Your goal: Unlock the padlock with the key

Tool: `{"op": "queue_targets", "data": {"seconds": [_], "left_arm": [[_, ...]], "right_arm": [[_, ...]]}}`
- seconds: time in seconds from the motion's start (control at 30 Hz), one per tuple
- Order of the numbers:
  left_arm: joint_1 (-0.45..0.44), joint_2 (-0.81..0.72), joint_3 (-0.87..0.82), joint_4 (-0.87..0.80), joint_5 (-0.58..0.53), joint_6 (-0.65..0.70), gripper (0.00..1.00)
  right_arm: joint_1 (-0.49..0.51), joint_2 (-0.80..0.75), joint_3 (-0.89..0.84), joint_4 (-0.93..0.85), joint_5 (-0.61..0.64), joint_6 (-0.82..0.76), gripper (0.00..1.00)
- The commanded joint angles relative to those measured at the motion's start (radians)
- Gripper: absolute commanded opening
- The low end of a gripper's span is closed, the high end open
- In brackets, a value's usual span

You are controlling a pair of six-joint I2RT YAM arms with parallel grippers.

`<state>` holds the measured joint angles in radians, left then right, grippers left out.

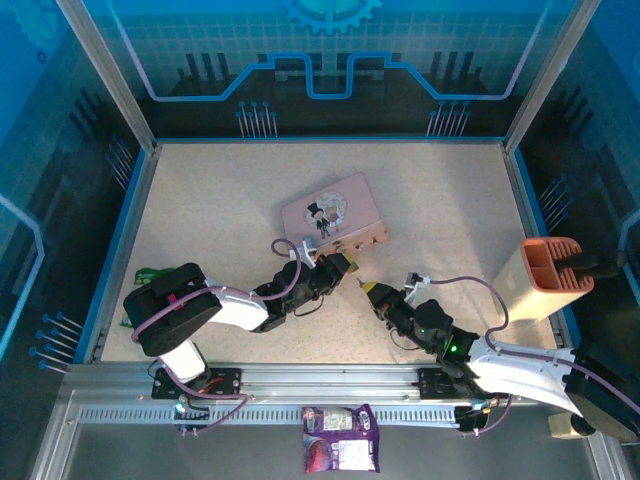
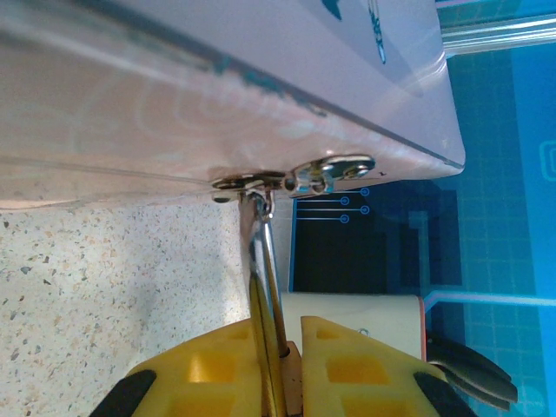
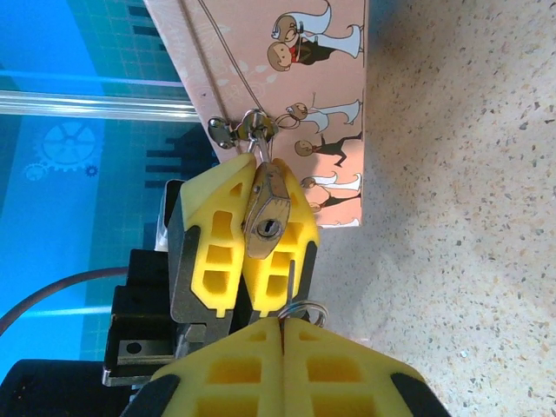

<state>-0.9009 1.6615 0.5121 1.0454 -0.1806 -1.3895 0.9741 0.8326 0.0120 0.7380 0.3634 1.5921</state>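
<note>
Firstly, left end effector (image 2: 276,339): the yellow fingers are closed on the padlock (image 3: 265,213). Its brass body is clamped between them, with the keyhole face turned toward the right wrist camera. The thin silver shackle (image 2: 263,278) is threaded through the metal hasp (image 2: 304,176) at the front edge of the pink box (image 1: 330,208). The box is printed with cartoon figures and lies flat near the middle of the desk (image 1: 220,200).

Right end effector (image 3: 281,334): the fingers are pressed together, and a key ring (image 3: 300,310) is pinched at their tips. The key blade cannot be made out. In the right wrist view the tips are held just below the padlock's keyhole, close to it but apart. In the top view the two end effectors are seen tip to tip with a small gap between them.

Further items: a cream container with an orange top (image 1: 548,280) is stood at the desk's right edge, well apart from the box. A purple snack packet (image 1: 340,448) is laid on the rail before the arm bases.
</note>
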Motion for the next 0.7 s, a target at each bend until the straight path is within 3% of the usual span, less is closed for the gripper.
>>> {"op": "queue_targets", "data": {"seconds": [0.0, 0.67], "left_arm": [[-0.012, -0.007, 0.017, 0.212, -0.005, -0.032, 0.0], [-0.032, -0.01, 0.026, 0.224, 0.009, -0.039, 0.0]], "right_arm": [[-0.009, -0.003, 0.015, 0.047, 0.002, -0.013, 0.0], [-0.006, -0.036, 0.024, 0.047, 0.027, -0.034, 0.0]]}}
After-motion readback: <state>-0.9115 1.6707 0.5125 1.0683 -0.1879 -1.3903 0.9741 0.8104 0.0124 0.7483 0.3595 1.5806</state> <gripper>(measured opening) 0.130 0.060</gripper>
